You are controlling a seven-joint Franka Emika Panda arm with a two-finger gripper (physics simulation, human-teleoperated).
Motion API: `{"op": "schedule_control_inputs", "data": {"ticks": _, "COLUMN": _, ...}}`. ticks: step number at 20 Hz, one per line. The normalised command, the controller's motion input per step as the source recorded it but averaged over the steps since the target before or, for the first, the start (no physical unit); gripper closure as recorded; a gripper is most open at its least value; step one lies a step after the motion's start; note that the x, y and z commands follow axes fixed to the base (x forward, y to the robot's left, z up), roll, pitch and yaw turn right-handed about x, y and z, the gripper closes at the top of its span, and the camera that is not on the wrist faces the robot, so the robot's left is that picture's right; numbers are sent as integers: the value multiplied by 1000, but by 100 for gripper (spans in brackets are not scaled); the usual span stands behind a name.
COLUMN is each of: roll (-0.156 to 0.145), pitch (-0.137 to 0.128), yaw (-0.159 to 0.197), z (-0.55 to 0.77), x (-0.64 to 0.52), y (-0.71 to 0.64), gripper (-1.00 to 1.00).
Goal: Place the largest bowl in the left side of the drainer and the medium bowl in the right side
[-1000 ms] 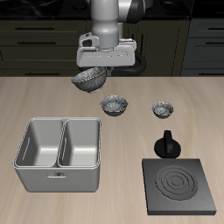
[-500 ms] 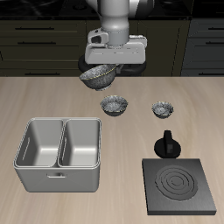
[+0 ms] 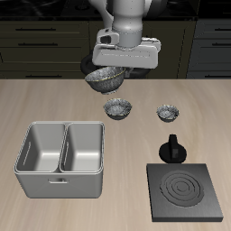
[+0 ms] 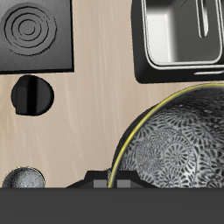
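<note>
My gripper (image 3: 115,69) is shut on the rim of the largest bowl (image 3: 106,79) and holds it tilted in the air, well above the table near its back. In the wrist view the bowl's patterned inside (image 4: 175,144) fills much of the frame, with the gripper (image 4: 121,181) at its rim. The medium bowl (image 3: 118,109) sits on the table just in front of and below the held bowl; it is hidden in the wrist view. The drainer (image 3: 60,186) stands near the table's front edge, both compartments empty; it also shows in the wrist view (image 4: 140,48).
The smallest bowl (image 3: 168,113) sits beside the medium bowl, and shows in the wrist view (image 4: 22,179). A black knobbed object (image 3: 172,148) stands behind the flat black stove plate (image 3: 186,191). Both show in the wrist view, the knobbed object (image 4: 31,94) and the plate (image 4: 35,33).
My gripper has carried the largest bowl sideways through the air, from behind the drainer's side to a spot above and behind the medium bowl. Nothing on the table moved.
</note>
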Motion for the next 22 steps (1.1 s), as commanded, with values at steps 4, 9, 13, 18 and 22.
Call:
{"op": "schedule_control_inputs", "data": {"ticks": 4, "roll": -52, "pitch": -6, "yaw": -37, "z": 302, "x": 323, "y": 36, "gripper": 100}}
{"op": "schedule_control_inputs", "data": {"ticks": 9, "roll": -22, "pitch": 16, "yaw": -4, "z": 188, "x": 300, "y": 33, "gripper": 100}}
{"op": "schedule_control_inputs", "data": {"ticks": 13, "roll": 16, "pitch": 39, "yaw": 24, "z": 86, "x": 493, "y": 18, "gripper": 100}}
{"op": "schedule_control_inputs", "data": {"ticks": 18, "roll": 14, "pitch": 31, "yaw": -9, "z": 57, "x": 513, "y": -73, "gripper": 100}}
{"op": "schedule_control_inputs", "data": {"ticks": 22, "roll": -20, "pitch": 4, "yaw": -15, "z": -15, "x": 406, "y": -89, "gripper": 100}}
